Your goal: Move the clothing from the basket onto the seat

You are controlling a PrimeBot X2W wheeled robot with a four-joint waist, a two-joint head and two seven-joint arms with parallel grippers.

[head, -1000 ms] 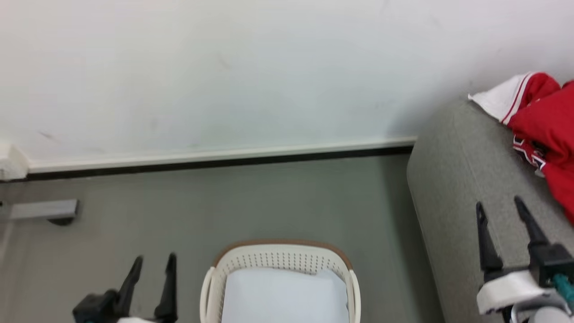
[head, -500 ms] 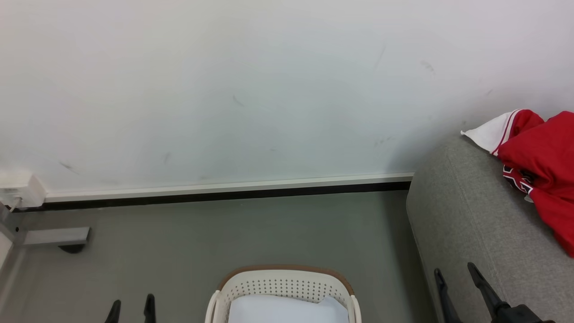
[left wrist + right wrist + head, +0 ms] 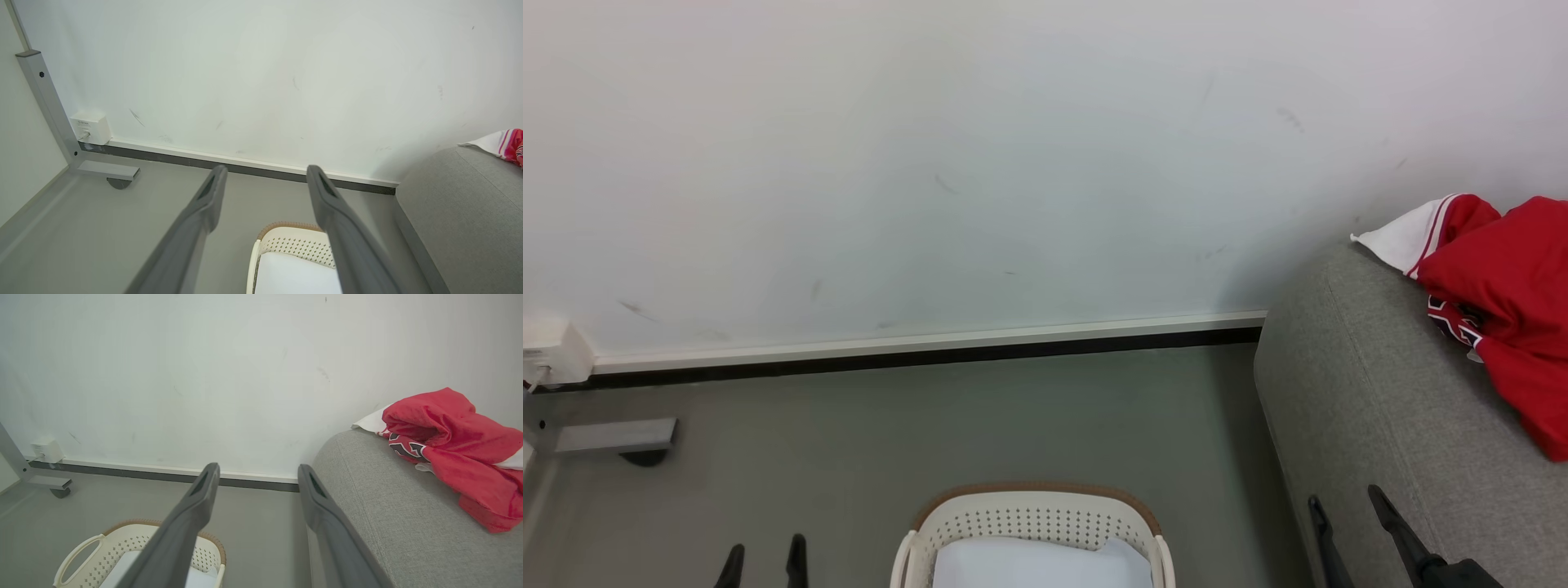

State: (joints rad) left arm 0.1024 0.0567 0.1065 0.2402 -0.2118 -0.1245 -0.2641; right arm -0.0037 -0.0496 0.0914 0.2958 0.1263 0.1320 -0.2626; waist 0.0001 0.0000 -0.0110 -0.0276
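Red basketball clothing, thin and shiny with white trim, lies crumpled on the grey seat close to the wall. It is well apart from the cream basket on the floor. A plain white sheet covers what can be seen of the basket's inside, and whether any red garment lies beneath it cannot be told.

Both arms are empty. The left pincer has its fingers spread wide beside the basket, and the right pincer is likewise spread at the seat's near edge.

The fabric looks light, limp and slippery, so it would likely sag from any single hold and could slide out of a shallow pinch. A flat layer offers little to bite on. The better hold is probably a raised, bunched fold or the thicker white-trimmed hem, taken deep between the fingers. The white sheet is not part of the job and should be left alone.
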